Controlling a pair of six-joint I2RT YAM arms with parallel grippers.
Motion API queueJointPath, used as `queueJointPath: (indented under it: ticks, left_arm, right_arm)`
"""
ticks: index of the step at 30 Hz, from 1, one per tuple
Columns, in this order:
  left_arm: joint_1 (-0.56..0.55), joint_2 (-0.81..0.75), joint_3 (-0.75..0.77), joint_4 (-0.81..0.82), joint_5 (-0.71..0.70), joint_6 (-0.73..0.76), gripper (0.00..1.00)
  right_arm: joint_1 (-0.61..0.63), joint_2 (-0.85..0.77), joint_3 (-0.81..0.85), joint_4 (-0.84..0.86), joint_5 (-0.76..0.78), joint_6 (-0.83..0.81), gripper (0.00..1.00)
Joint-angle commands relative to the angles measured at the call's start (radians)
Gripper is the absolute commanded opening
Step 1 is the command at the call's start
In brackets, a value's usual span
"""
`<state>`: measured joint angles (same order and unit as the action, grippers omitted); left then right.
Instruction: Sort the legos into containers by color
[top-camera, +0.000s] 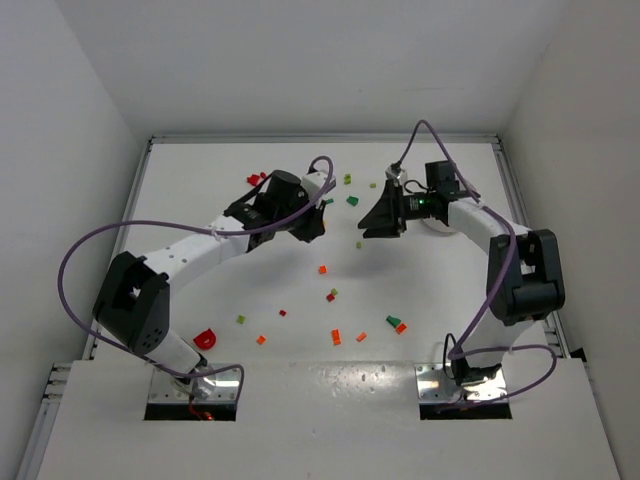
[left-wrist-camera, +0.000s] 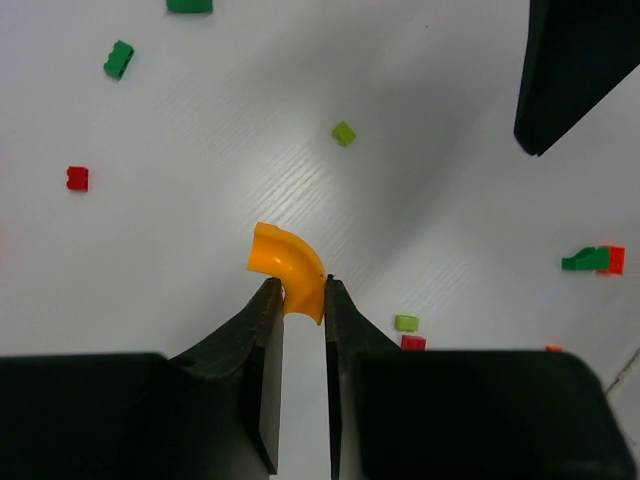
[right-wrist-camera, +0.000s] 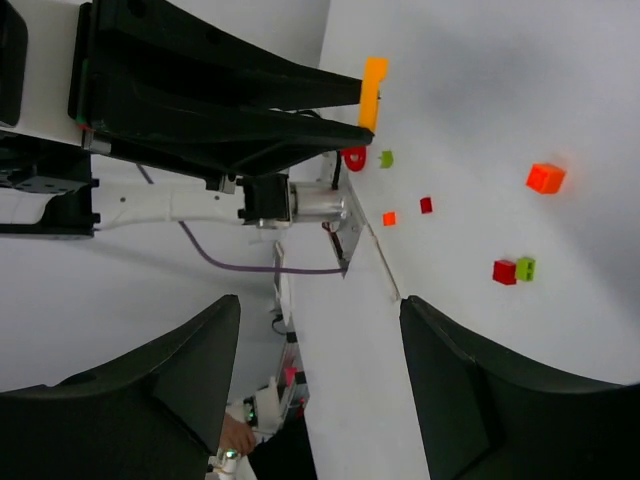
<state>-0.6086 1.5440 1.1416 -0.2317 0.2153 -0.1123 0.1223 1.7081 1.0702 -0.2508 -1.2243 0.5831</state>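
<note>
One orange curved piece (left-wrist-camera: 287, 265) sits clamped in left gripper (left-wrist-camera: 300, 287) jaws, poking past the tips. Right gripper (right-wrist-camera: 320, 320) jaws apart, facing it.

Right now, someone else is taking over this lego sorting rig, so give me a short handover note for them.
Left gripper: shut on an orange curved piece, pinched at the fingertips.
Right gripper: open, empty.
Legos: red, orange and green ones lie scattered across the table.
Dish: mostly hidden under the right arm, contents unseen.
Done: cannot tell.
Left: place the held piece, then sort the many loose ones.
</note>
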Motion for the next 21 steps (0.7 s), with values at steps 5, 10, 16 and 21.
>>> queueJointPath:
  ticks: [5,10,16,21]
  left_arm:
    - [-0.025,-0.005,0.041,0.025,0.139,0.023,0.00]
    - [-0.034,-0.015,0.041,0.025,0.191,0.033,0.00]
    - [-0.034,-0.033,0.032,0.025,0.239,0.033,0.00]
    - [-0.034,-0.042,0.023,0.025,0.272,0.033,0.00]
  right_arm:
    - [0.079,-0.009,0.013,0.128,-0.081,0.090,0.66]
    - [0.111,0.045,0.033,0.157,-0.081,0.139,0.63]
    - [0.131,0.111,0.076,0.186,-0.047,0.158,0.58]
    - [0.140,0.145,0.096,0.160,-0.027,0.146,0.55]
